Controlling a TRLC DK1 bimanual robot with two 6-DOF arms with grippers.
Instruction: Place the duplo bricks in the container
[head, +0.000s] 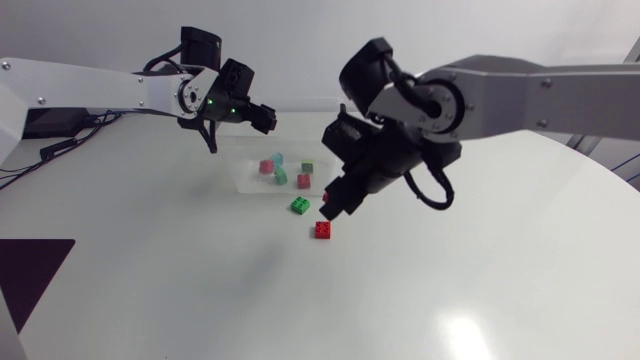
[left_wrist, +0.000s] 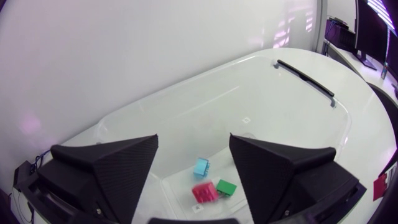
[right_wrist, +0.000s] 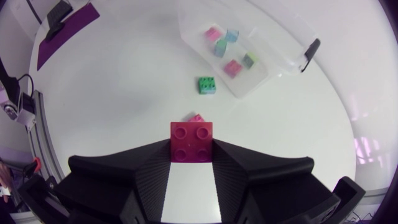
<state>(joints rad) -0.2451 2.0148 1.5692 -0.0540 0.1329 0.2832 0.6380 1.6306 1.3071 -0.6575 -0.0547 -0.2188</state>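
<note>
A red duplo brick (right_wrist: 191, 142) sits clamped between the fingertips of the right gripper (head: 336, 204), held above the white table (head: 150, 290). Directly under it a second red brick (head: 323, 229) lies on the table, with a green brick (head: 300, 205) just beside it, between it and the clear container (head: 243, 175). Inside the container lie five bricks: pink (head: 267, 166), cyan (head: 279, 158), teal (head: 281, 177), red (head: 303, 181) and dark green (head: 307, 167). The left gripper (left_wrist: 193, 146) hangs over the container, its jaws spread apart and holding nothing.
</note>
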